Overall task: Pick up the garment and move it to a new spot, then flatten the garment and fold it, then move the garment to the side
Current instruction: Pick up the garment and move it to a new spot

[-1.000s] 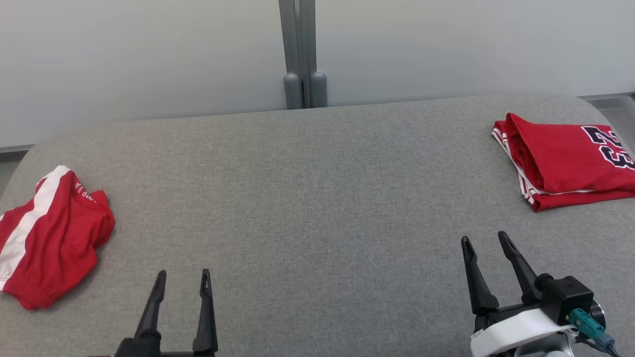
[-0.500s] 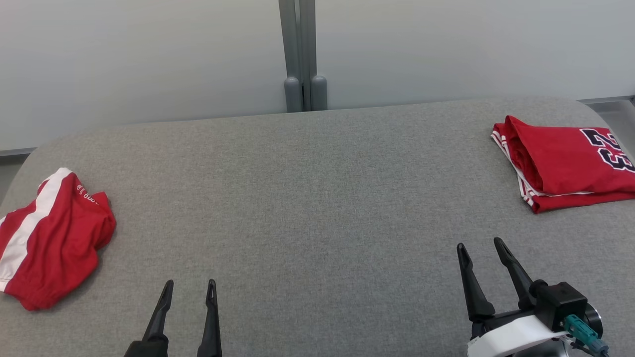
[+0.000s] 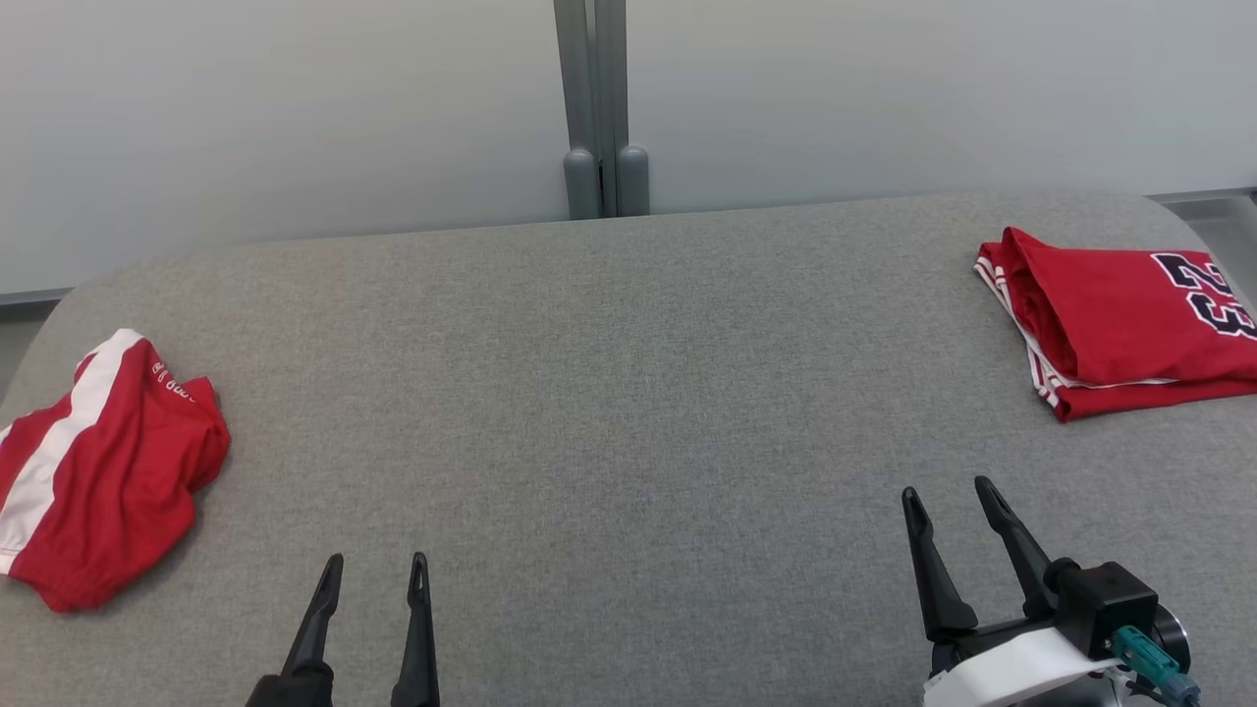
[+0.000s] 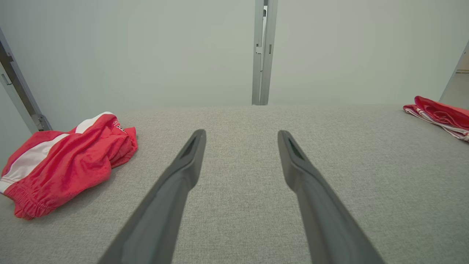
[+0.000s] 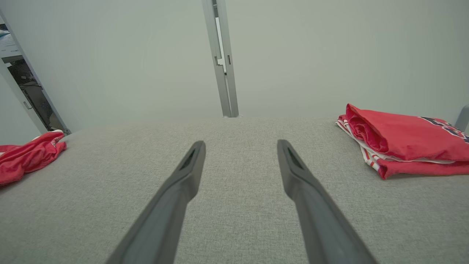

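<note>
The step in hand looks like the very first one, the pick-up: the crumpled red garment [image 3: 98, 481] lies untouched at the left end of the grey tabletop [image 3: 609, 393], close to its left edge. A folded red garment [image 3: 1120, 314] with dark numerals lies at the far right, so I judge that one finished and set aside. The left hand [image 3: 376, 562] hovers low at the near edge, its two fingers spread wide and holding nothing. The right hand [image 3: 946, 489] is likewise wide and empty, well apart from both garments. The crumpled garment's long axis runs from the near side to the far side, leaning a little toward the right at its far end, and its white stripe [image 3: 59, 442] follows this same line. In the left wrist view a gathered, elastic-looking edge is at the near end, pointing toward the robot. For the next move the left hand probably must travel to the left, come down over a raised fold and pinch it, because the cloth is bunched and gives no flat edge.
</note>
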Controlling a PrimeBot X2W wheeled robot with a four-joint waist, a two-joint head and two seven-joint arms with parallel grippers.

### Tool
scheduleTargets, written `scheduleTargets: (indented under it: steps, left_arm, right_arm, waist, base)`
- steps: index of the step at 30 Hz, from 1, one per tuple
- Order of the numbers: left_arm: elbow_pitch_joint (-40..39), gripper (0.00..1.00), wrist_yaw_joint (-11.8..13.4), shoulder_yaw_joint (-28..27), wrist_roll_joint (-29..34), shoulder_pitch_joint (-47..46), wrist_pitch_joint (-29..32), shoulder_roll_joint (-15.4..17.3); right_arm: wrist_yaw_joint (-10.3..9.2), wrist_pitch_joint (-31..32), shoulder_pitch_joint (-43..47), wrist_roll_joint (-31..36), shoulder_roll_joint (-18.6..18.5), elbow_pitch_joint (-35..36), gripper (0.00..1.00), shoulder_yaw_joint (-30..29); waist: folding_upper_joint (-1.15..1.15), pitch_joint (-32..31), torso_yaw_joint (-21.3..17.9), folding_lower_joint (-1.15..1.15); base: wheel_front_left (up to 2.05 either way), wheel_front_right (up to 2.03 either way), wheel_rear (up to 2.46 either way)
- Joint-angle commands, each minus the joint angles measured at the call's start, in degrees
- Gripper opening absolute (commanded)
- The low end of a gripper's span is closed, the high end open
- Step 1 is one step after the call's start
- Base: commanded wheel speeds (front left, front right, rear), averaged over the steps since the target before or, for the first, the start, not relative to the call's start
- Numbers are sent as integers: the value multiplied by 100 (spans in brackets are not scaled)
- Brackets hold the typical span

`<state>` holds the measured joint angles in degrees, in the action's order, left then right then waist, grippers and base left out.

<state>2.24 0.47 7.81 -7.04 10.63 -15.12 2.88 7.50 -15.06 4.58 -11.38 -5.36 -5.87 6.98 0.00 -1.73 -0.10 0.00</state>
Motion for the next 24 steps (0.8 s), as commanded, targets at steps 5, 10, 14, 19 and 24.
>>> scheduleTargets:
  steps: [5,10,14,19,24]
  left_arm:
    - [-5,100,7,5,-19,23,-3,5]
    - [5,100,26,5,-8,4,-3,5]
    - [27,100,34,-8,-27,-38,-3,5]
    - [6,100,41,-25,-53,-105,-3,5]
    - [-33,100,107,-25,-118,-51,-3,6]
  right_arm:
    - [-3,-15,80,-38,3,-32,100,-11]
    - [-3,-16,81,-35,17,-55,100,-21]
    - [-3,-16,83,9,25,-61,100,-16]
    - [-3,-16,89,39,13,-16,100,95]
    - [-3,-15,108,-11,-25,85,100,264]
  waist:
    - [0,24,20,0]
    - [0,42,47,0]
    - [0,73,135,0]
    - [0,112,426,0]
    - [0,119,824,0]
  base:
    - [0,0,0]
    - [0,0,0]
    - [0,0,0]
    - [0,0,0]
    - [0,0,0]
